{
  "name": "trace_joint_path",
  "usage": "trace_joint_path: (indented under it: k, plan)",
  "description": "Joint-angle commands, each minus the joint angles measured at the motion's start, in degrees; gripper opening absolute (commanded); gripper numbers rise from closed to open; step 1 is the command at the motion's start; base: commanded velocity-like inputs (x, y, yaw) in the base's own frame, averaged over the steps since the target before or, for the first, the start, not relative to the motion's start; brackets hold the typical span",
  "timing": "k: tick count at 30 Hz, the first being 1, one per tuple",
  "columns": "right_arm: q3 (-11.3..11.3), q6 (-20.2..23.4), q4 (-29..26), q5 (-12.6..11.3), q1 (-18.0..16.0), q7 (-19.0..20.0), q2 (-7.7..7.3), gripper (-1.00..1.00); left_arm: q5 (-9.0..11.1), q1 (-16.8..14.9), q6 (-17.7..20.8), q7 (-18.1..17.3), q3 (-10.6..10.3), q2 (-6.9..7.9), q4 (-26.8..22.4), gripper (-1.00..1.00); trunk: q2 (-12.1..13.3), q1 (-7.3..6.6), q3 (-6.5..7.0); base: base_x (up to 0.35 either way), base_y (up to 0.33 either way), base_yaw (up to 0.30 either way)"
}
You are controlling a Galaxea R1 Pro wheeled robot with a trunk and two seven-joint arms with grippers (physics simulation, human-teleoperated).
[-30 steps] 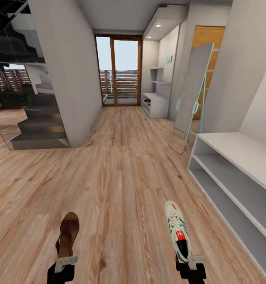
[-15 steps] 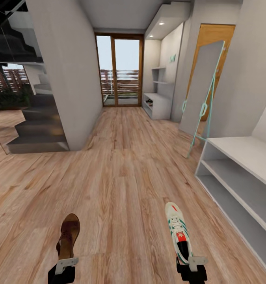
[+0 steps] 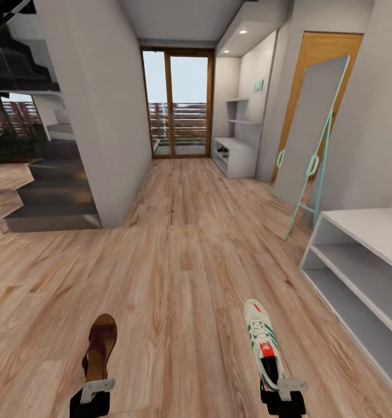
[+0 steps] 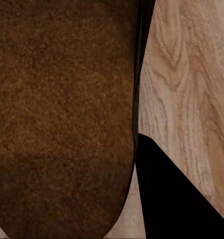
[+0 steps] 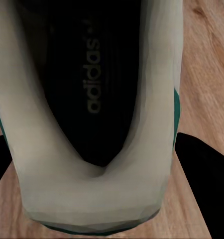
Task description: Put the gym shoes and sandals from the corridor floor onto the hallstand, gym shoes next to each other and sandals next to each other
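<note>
Cut off at five o'clock: near white bench unit [image 3: 358,273]; too small to identify: dark items on far hallstand [image 3: 237,157] shelf.

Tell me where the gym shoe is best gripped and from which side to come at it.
Grip the gym shoe at its heel collar, coming from behind the heel along its length. The open mouth there leaves a thin wall for the fingers to close on, and the long toe points away. The right gripper appears to hold it just so, the heel rim filling the right wrist view.
</note>
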Motion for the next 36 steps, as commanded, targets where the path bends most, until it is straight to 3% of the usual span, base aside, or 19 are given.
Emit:
trace_joint_path:
  k: [1, 19, 25, 36]
  plan:
    - [0.50, -0.17, 0.01, -0.58, -0.03, -0.12, -0.01, -1.00, -0.21, -0.04, -0.54, -0.21, 0.25, -0.03, 0.06, -1.00, -0.02, 0.02, -0.05, 0.334, 0.026, 0.000]
    - [0.42, -0.15, 0.08, -0.56, 0.37, -0.12, -0.01, -1.00, -0.21, -0.04, -1.03, -0.21, 0.20, -0.03, 0.08, -1.00, -0.02, 0.02, -0.05, 0.337, -0.047, 0.000]
    - [0.42, -0.11, 4.48, -0.56, 0.77, -0.12, -0.05, -1.00, -0.21, -0.04, -1.05, -0.21, 0.20, -0.02, 0.08, -1.00, -0.02, 0.02, -0.05, 0.338, -0.060, 0.000]
    - [0.41, -0.15, 5.27, -0.56, 2.19, -0.12, -0.02, -1.00, -0.21, -0.04, -1.05, -0.21, 0.28, 0.10, 0.07, -1.00, -0.02, 0.02, -0.05, 0.338, -0.005, 0.000]
